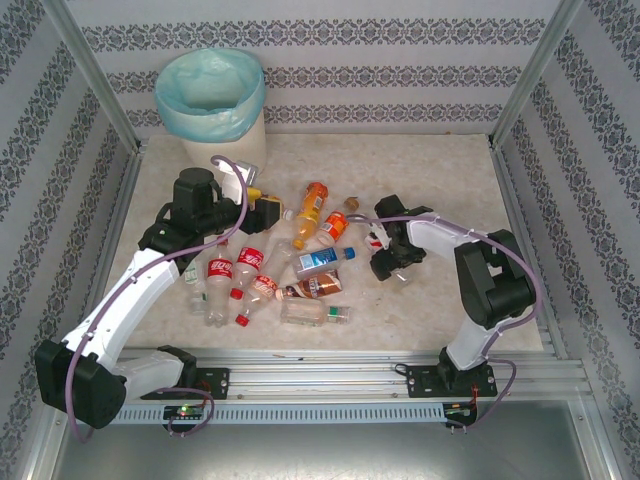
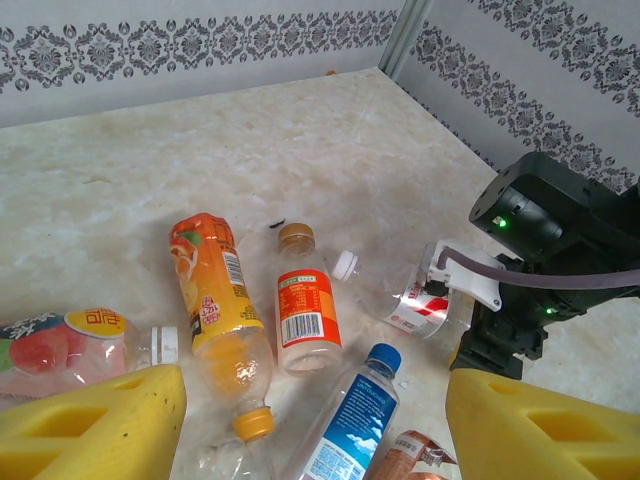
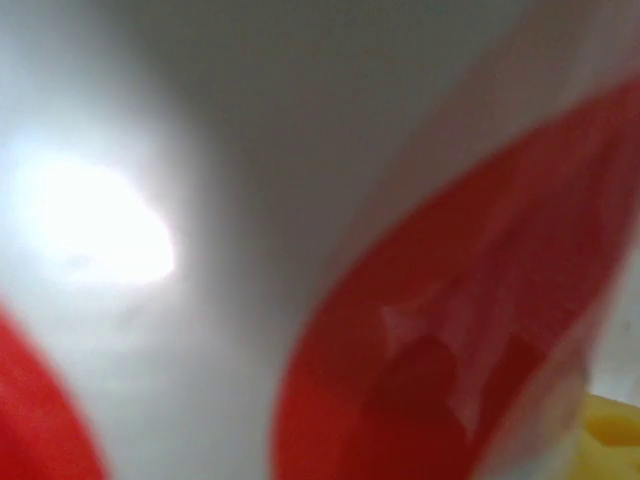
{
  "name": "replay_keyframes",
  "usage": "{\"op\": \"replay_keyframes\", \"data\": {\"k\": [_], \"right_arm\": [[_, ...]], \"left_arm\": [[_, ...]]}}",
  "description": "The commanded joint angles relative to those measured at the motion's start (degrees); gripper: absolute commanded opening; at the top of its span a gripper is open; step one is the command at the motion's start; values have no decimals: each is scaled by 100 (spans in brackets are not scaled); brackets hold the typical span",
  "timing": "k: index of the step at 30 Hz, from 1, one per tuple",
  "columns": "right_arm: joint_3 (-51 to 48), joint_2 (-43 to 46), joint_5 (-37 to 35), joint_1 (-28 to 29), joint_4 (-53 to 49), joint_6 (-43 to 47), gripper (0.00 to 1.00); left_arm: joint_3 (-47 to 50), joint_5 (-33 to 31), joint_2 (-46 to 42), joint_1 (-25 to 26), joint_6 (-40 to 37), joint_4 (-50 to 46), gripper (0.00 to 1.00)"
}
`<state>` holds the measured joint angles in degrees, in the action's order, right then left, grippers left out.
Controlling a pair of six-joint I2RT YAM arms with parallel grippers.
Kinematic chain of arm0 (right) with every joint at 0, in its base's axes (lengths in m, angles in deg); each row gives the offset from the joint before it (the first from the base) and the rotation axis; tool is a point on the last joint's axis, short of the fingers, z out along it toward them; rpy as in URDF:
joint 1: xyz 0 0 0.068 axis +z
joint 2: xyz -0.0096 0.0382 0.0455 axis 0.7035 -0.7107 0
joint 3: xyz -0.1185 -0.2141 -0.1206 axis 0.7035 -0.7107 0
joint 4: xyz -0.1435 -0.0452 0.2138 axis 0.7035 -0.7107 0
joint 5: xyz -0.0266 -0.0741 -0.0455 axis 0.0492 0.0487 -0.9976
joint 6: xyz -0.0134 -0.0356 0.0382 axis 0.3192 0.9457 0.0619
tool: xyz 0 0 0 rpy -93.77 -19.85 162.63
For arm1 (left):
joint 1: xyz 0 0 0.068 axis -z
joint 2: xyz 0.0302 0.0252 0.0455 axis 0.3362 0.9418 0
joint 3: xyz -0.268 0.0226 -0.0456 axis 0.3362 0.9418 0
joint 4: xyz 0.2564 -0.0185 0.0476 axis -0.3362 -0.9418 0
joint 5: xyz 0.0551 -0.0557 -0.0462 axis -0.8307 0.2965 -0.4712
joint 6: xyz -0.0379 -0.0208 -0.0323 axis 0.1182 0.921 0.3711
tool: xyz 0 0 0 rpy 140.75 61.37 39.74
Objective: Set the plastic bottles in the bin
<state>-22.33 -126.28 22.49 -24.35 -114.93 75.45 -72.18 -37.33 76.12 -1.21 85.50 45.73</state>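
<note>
The plastic bottles [image 1: 318, 262] are found lying on their sides in a loose cluster at the middle of the counter [image 1: 440, 170]. In the left wrist view an orange bottle [image 2: 215, 300], a brown-capped bottle [image 2: 305, 315] with an orange-red label and a blue-labelled bottle [image 2: 350, 415] are laid just beside one another, with a pink bottle [image 2: 60, 350] to their left. A clear bottle with a red label [image 2: 400, 298] and a white cap is placed to their right, on the counter.

The bin [image 1: 245, 140] is stood upright at the far left corner, close behind the cluster, with a turquoise liner [image 1: 180, 115] folded over its rim.

The left hand [image 1: 265, 205] is held above the far side of the cluster; its yellow fingers [image 2: 100, 425] are spread apart, and nothing is gripped between them.

The right hand [image 1: 380, 245] is set around the clear red-labelled bottle, whose label is pressed close to the right wrist camera. Whether that bottle is actually clamped cannot be told.
</note>
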Motion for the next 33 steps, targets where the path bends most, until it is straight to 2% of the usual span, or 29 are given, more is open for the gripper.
{"op": "replay_keyframes", "data": {"k": [1,4,14,18,21,26,30,33], "right_arm": [[122,101,150,-25,-145,-81,74],[79,398,149,-23,-143,-150,68],[-200,1794,-139,-35,-206,-414,61],[-216,2458,247,68,-137,-455,59],[-284,2992,524,397,174,-408,58],[-372,3553,950,1226,868,-314,59],[-227,3563,1346,1494,1126,-415,59],[-86,3409,1364,1707,1138,-422,58]], "left_arm": [[56,-81,-24,73,127,226,70],[40,-76,19,76,208,296,69],[-436,-103,322,76,741,495,68],[-908,-135,598,79,1131,575,66],[-1258,-76,945,81,1489,618,66],[-1690,395,1529,83,2118,676,65],[-1518,1166,1693,82,2601,1458,66],[-1363,1558,1689,93,2848,1819,66]]}}
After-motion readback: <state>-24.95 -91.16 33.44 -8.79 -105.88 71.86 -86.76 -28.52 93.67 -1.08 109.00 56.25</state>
